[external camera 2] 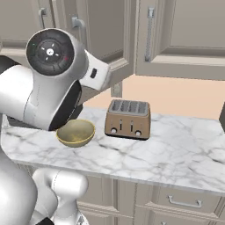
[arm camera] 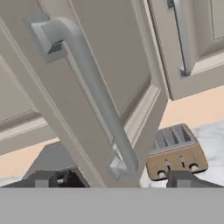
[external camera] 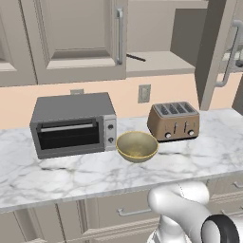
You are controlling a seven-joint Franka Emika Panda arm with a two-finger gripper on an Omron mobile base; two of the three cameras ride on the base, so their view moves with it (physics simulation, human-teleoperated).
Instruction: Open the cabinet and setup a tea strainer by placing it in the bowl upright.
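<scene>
While one right-hand door of the cabinet (external camera: pixel 211 52) swings open, its silver bar handle (arm camera: pixel 94 96) stands ahead of the spread, empty fingers (arm camera: pixel 186 178) of the gripper (arm camera: pixel 118 179), touching neither. One thin dark handle of the tea strainer (external camera: pixel 135 58) lies on the pale shelf, its mesh cup hidden by the closed left door. Below the hand, one smooth olive bowl (external camera: pixel 136 145) sits between one slotted brown toaster (external camera: pixel 173 121) and one grey toaster oven (external camera: pixel 73 124) on the marble counter (external camera: pixel 95 173).
</scene>
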